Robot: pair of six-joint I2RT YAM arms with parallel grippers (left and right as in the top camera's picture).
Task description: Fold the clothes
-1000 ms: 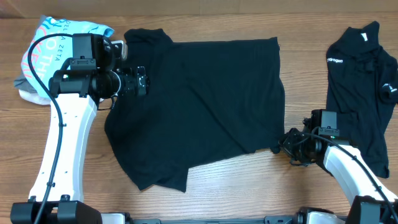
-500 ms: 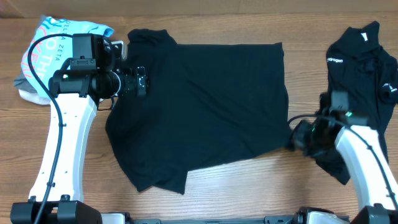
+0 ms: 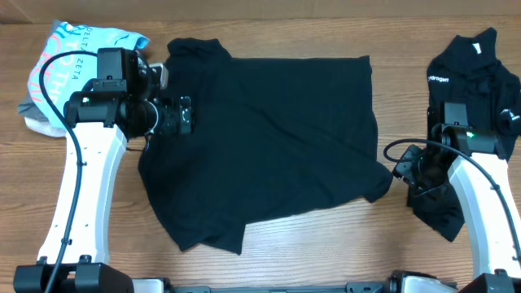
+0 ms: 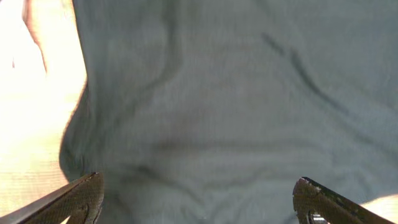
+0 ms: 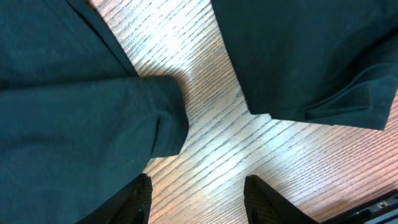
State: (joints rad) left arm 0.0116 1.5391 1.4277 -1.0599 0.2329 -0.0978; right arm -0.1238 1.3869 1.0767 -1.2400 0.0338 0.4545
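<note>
A black shirt (image 3: 260, 138) lies spread flat mid-table. My left gripper (image 3: 186, 115) hovers open and empty over its left part, near the sleeve. In the left wrist view the cloth (image 4: 236, 106) fills the frame between the spread fingers (image 4: 196, 199). My right gripper (image 3: 404, 168) is open and empty, just right of the shirt's lower right corner. Its fingers (image 5: 196, 186) frame bare wood, with black cloth to the left (image 5: 74, 124) and upper right (image 5: 311, 56). A second black shirt (image 3: 476, 98) with a small white logo lies rumpled at the right.
A light-blue lettered tee (image 3: 61, 57) lies bunched at the far left on top of a grey garment (image 3: 34, 122). The wooden table (image 3: 326, 244) shows along the front. The right arm lies over the lower part of the logo shirt.
My right gripper has moved right and up from the spread shirt's lower right corner. That corner and the right edge have shifted rightward with it. The left arm has hardly moved.
</note>
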